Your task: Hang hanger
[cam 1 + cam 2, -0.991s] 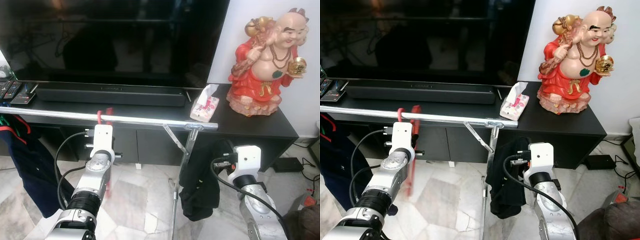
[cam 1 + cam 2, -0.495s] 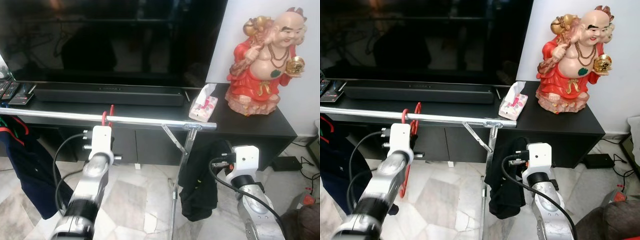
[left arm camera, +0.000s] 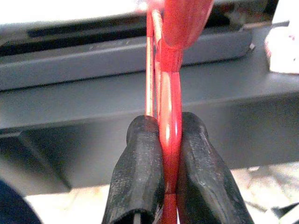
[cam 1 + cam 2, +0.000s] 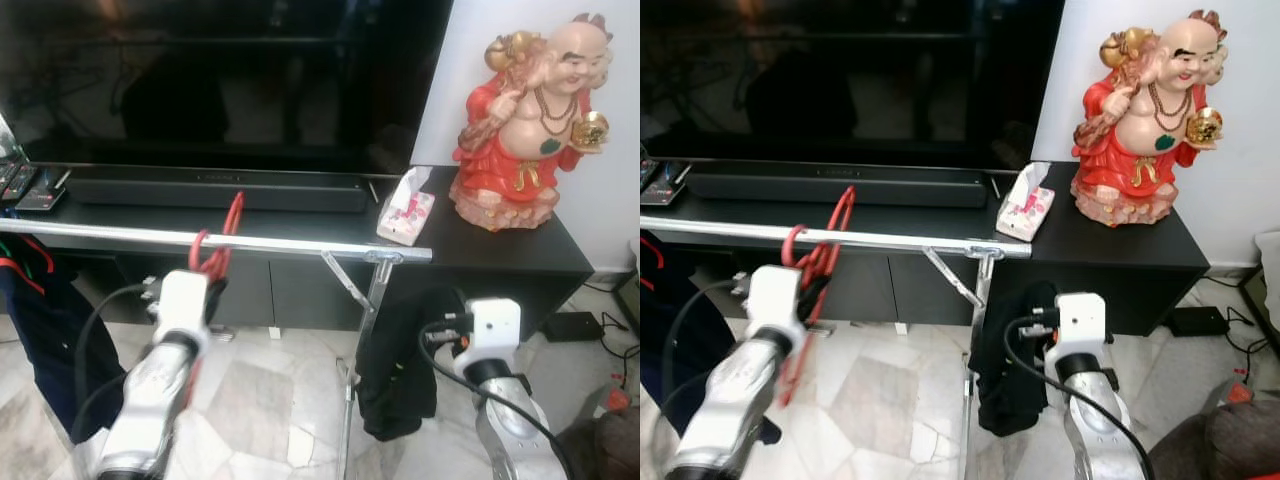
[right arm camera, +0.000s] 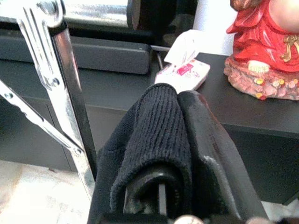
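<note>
The left gripper (image 3: 161,163) is pinching a thin red plastic hanger (image 4: 215,245), its 2 black fingers (image 3: 135,172) pressed tight against the red stem between them. Seen from the head, the hanger is rising from that gripper just below and in front of the long horizontal silver metal clothes rail (image 4: 290,243). Its upper part is leaning up and across the rail's front edge; whether the hook is actually over the rail or only in front of it is hard to tell. More than 1 red strand appears to be bunched at the gripper.

The right gripper (image 5: 180,140) is sitting low beside the rack's upright silver post (image 5: 70,112), clamped on a black ribbed knit garment (image 4: 1015,350) that is draping down next to the post.

The step in hand looks to be taking the hanger off the rail: the hanger is being carried at the rail but not yet hanging free. The next move probably calls for lifting the hook clear above the rail, then carrying it back away from the rail, still held in the left gripper.
</note>
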`<state>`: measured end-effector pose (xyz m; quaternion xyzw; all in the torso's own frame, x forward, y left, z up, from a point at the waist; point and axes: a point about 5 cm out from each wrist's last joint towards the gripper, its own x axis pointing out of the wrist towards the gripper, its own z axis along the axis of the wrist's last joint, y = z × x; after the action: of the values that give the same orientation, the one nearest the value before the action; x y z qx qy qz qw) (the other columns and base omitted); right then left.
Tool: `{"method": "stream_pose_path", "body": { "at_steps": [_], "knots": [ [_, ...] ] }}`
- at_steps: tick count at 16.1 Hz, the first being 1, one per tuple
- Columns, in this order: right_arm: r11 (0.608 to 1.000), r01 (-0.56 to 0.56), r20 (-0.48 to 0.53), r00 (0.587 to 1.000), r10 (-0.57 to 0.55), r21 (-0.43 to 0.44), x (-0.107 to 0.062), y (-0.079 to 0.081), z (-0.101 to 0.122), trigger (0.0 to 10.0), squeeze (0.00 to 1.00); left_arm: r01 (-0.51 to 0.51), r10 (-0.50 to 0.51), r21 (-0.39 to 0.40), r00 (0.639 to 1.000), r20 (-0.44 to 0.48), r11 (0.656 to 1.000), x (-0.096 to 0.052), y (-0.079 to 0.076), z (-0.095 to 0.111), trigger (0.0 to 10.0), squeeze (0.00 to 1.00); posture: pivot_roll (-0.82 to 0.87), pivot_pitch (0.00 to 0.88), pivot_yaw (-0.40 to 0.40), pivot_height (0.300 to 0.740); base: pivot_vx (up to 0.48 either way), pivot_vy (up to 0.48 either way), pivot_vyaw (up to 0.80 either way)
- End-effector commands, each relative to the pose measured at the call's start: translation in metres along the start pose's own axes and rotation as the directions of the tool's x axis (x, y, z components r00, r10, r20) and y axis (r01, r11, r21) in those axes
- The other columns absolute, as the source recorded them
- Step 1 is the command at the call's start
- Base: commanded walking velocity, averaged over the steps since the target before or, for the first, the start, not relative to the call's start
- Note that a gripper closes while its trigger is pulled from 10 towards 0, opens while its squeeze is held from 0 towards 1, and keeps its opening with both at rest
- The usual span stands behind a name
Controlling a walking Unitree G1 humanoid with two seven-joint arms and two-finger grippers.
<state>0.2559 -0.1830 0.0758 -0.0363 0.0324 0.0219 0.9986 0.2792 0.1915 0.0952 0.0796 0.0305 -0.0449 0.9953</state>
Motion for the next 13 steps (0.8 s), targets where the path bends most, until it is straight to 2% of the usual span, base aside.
{"method": "stream_pose_path", "body": {
  "at_steps": [1,5,9,11,13],
  "knots": [
    [1.0,0.016,0.037,0.999,-0.016,-0.009,-0.001,-0.004,0.009,10.0,0.0,0.008,-0.008,0.01,1.0,0.001,1.0,-0.004,-0.001,0.0,10.0,0.0,-0.11,0.0,-0.03,0.74,0.0,0.0,0.0],
    [0.996,0.087,0.016,0.996,-0.087,0.014,-0.012,-0.015,0.004,10.0,0.0,-0.037,0.038,0.006,0.999,-0.033,0.999,-0.011,-0.003,-0.005,10.0,0.0,-0.11,0.0,-0.006,0.74,0.0,0.0,0.0],
    [0.993,0.108,0.005,0.994,-0.108,0.037,-0.019,-0.007,-0.001,10.0,0.0,-0.019,0.018,-0.036,0.999,-0.029,0.999,-0.014,-0.01,-0.002,10.0,0.0,-0.14,0.0,0.04,0.74,0.0,0.0,0.0],
    [0.992,0.116,0.007,0.993,-0.116,0.044,-0.02,-0.007,0.0,10.0,0.0,-0.004,0.003,-0.048,1.0,-0.017,0.999,-0.01,-0.016,0.001,10.0,0.0,-0.14,0.0,0.048,0.74,0.0,0.0,0.0],
    [0.992,0.118,0.006,0.993,-0.118,0.043,-0.02,-0.007,0.0,10.0,0.0,-0.007,0.006,-0.055,1.0,-0.017,0.998,-0.01,-0.016,0.002,10.0,0.0,-0.14,0.0,0.046,0.74,-0.262,0.0,0.0]
  ]
}}
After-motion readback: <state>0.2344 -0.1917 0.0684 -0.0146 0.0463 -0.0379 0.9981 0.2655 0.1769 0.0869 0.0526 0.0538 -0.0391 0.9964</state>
